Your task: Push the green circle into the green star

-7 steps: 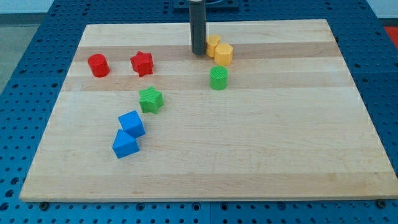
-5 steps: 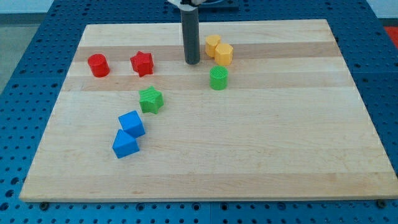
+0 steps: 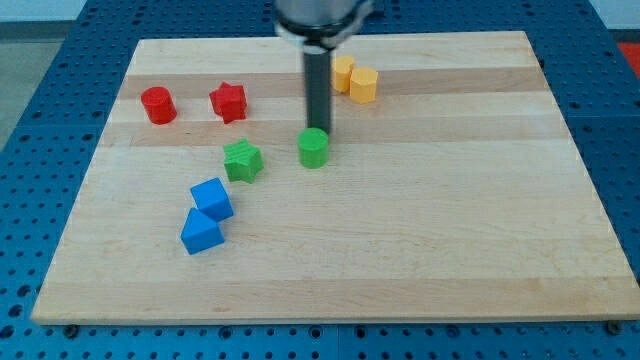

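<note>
On the pale wooden surface (image 3: 420, 240), my tip (image 3: 320, 134), the lower end of a straight dark rod that serves as the tool and has nothing to open, close or hold, stands touching the top-right edge of the small green circle block (image 3: 313, 148). The green star-shaped block (image 3: 242, 160) lies near, towards the view's left and slightly lower, with bare wood between the two, so the circle sits between my tip and its target and the push appears to call for a leftward line. The green circle is a short, upright ribbed cylinder near the middle of the surface, well apart from the other blocks.
</note>
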